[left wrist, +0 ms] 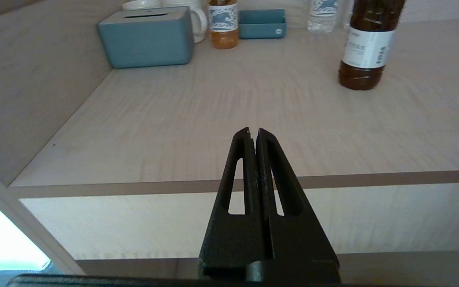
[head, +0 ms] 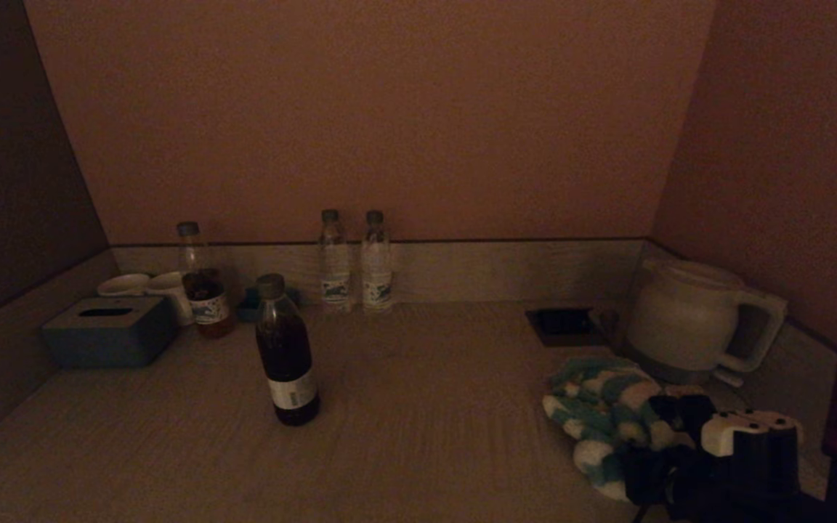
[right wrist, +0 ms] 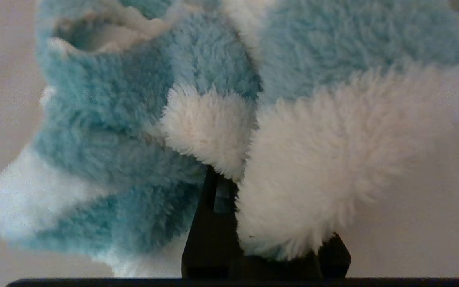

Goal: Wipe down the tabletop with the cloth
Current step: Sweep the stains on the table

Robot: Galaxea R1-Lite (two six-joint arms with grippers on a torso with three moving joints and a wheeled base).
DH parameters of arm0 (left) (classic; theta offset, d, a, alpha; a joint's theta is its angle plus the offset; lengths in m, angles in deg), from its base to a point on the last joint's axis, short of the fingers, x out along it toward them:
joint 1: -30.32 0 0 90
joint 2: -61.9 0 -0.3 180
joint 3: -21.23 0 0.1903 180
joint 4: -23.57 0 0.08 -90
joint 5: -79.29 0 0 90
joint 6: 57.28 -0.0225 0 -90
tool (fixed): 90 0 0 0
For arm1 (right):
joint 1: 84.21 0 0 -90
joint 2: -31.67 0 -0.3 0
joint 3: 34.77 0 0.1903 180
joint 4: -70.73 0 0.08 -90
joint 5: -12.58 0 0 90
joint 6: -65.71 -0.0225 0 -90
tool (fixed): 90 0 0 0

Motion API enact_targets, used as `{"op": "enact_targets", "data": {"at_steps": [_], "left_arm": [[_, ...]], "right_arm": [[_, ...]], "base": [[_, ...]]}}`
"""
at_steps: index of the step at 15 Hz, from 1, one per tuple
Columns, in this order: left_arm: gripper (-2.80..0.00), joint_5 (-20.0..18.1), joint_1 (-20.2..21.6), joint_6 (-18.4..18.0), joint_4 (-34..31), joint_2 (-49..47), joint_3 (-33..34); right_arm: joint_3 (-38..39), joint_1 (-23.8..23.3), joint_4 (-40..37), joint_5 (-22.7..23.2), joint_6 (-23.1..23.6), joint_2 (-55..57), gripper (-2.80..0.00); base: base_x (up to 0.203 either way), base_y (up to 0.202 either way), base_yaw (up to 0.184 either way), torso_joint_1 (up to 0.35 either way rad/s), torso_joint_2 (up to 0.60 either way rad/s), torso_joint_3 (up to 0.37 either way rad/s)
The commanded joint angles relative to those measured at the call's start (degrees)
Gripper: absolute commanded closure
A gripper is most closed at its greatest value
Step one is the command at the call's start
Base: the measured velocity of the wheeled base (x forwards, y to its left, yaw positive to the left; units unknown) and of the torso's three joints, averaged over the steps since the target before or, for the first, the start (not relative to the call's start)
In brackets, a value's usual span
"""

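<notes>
Where fluffy cloth [right wrist: 229,119] swallows it, right tool [right wrist: 229,187] tips vanish.

Cloth [right wrist: 229,119] fluffy fleece; tabletop [left wrist: 213,115] matt wood-grain; tissue box [left wrist: 148,36] smooth plastic.

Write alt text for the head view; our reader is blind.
The right hand grips a blue-and-white cloth on the table, beside a kettle. A dark bottle stands mid-table; three more bottles, cups and a tissue box line the back.

Head looks down at tabletop [head: 418,436] — only the right gripper sits low, in its view.
</notes>
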Motion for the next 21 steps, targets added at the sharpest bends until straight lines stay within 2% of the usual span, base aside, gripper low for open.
{"op": "enact_targets", "data": {"at_steps": [1,8,11,13,19,21], "left_arm": [[0.0,0.0,0.03,0.0,-0.03,-0.06,0.02],[0.0,0.0,0.03,0.0,-0.03,0.02,0.02],[0.0,0.0,0.03,0.0,-0.03,-0.06,0.02],[0.0,0.0,0.03,0.0,-0.03,-0.06,0.02],[0.0,0.0,0.03,0.0,-0.03,-0.06,0.02],[0.0,0.0,-0.06,0.0,-0.03,-0.06,0.02]], "right_arm": [[0.95,-3.23,2.49,-0.21,-1.01,-1.63,0.0],[1.0,-4.69,2.7,-2.14,-0.78,-7.79,0.0],[0.88,-7.87,2.7,-3.77,-0.39,-11.77,0.0],[0.83,-8.05,2.68,-4.03,-0.38,-11.86,0.0],[-3.24,-15.52,2.18,-5.76,-0.47,-7.76,0.0],[-3.81,-16.04,2.18,-5.93,-0.51,-7.25,0.0]], "base": [[0.0,0.0,0.0,0.0,0.0,0.0],[0.0,0.0,0.0,0.0,0.0,0.0],[0.0,0.0,0.0,0.0,0.0,0.0],[0.0,0.0,0.0,0.0,0.0,0.0],[0.0,0.0,0.0,0.0,0.0,0.0],[0.0,0.0,0.0,0.0,0.0,0.0]]}}
